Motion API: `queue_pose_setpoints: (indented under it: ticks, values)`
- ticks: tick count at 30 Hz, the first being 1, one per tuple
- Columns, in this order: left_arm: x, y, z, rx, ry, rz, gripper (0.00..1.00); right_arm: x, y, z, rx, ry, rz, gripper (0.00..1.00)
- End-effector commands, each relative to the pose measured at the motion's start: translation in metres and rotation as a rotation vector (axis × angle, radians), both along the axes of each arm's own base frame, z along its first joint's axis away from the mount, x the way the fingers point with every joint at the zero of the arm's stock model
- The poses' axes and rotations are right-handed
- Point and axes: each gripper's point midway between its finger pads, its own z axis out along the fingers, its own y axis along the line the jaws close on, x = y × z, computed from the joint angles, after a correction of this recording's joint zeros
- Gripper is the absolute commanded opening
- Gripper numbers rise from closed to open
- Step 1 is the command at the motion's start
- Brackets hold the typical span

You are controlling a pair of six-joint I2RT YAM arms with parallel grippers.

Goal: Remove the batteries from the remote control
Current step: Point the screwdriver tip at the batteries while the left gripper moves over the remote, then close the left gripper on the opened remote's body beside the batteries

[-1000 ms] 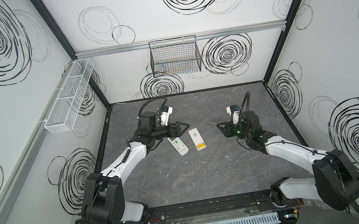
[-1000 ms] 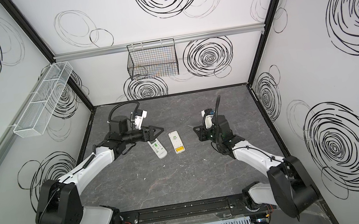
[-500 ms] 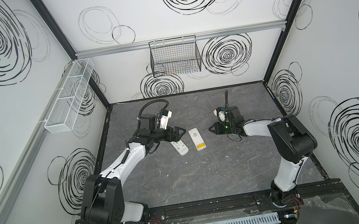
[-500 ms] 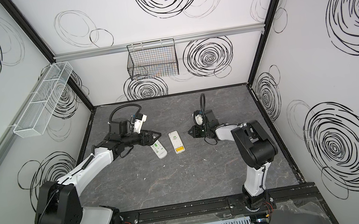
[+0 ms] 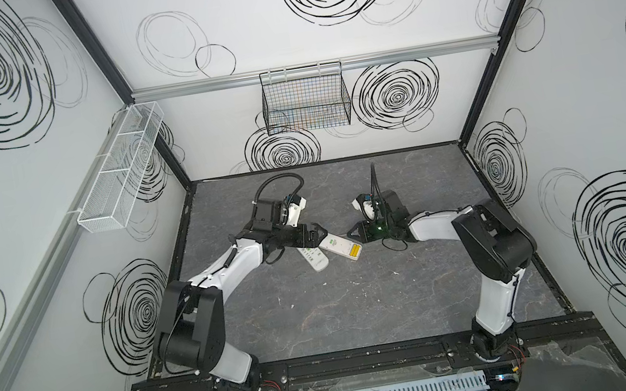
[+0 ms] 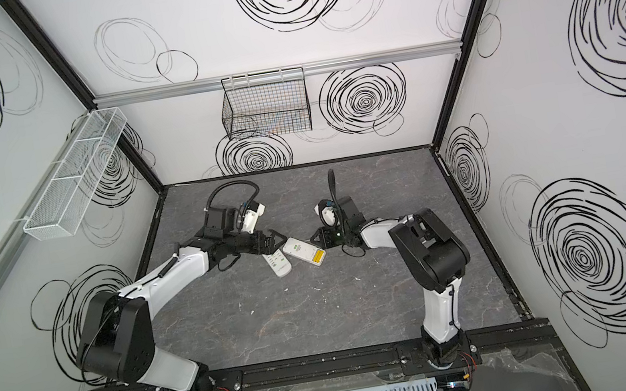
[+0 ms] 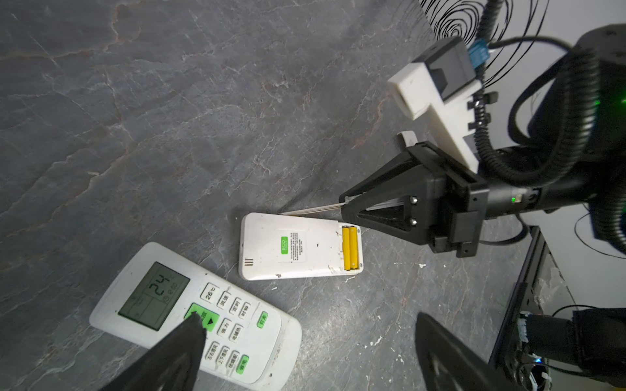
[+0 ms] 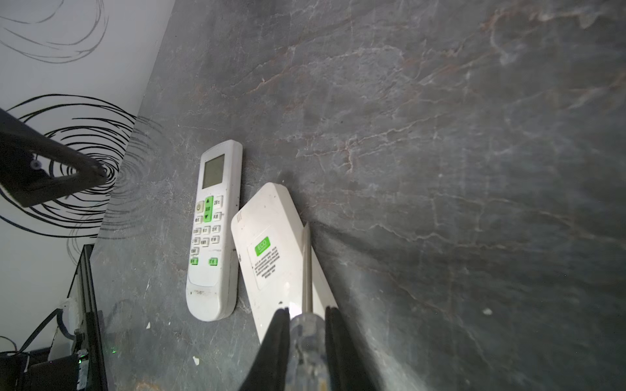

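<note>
the main risk is the face-down remote (image 7: 291,245) skating away. it lies loose on the tabletop (image 7: 169,118) and nothing pins it. the left jaws stand spread wide and empty above the face-up remote (image 7: 189,315), one tip over its green button, and whether it touches i cannot tell. any levering push would likely slide or spin the face-down remote into its neighbour, which lies just beside it.

the right jaws are clenched on the clear handle of the screwdriver (image 8: 307,264). its shaft runs low along the remote's back near one long edge, with the tip well past the open bay. the blade is therefore not at the cells, and dragging it back could scrape the casing or miss the bay. the smooth handle may also twist in the grasp under load. a cell that is pried hard could pop out and roll across the tabletop.

the batteries (image 7: 350,248) in view are two bright yellow cells. they lie side by side and touching in the uncovered bay, at the end of the face-down remote nearest the right jaws. they look thin, round and slick, and they sit snugly in the recess. no other cells show, because the face-up remote hides its back.
</note>
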Motion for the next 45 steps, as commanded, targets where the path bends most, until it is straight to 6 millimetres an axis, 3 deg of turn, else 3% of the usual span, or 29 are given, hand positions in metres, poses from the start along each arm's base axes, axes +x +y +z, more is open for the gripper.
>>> queue_pose_setpoints:
  ticks: [1,6,11,15,19,26,36,45]
  values:
    - [0.012,0.000,-0.001,0.047,-0.030,0.003,1.00,-0.010,-0.009,0.006,-0.061,0.008,0.018,0.00]
    - [0.016,-0.009,-0.015,0.116,-0.003,-0.039,1.00,-0.007,-0.040,0.044,-0.138,-0.104,-0.015,0.00]
    - [0.021,-0.016,-0.034,0.182,0.037,-0.059,1.00,-0.017,-0.060,0.068,-0.303,-0.242,0.027,0.00]
    - [0.030,-0.017,-0.048,0.219,0.079,-0.060,0.98,-0.031,-0.052,0.083,-0.303,-0.405,0.134,0.00]
    - [0.029,-0.021,-0.061,0.246,0.102,-0.078,0.94,-0.028,-0.050,0.089,-0.307,-0.440,0.145,0.00]
    - [0.017,-0.031,-0.079,0.275,0.129,-0.132,0.92,-0.022,-0.049,0.062,-0.391,-0.304,0.207,0.00]
    - [0.012,-0.032,-0.102,0.334,0.167,-0.162,0.84,-0.029,-0.055,0.031,-0.461,-0.230,0.236,0.00]
    - [0.011,-0.033,-0.113,0.392,0.157,-0.190,0.75,-0.041,-0.044,0.023,-0.470,-0.206,0.298,0.00]
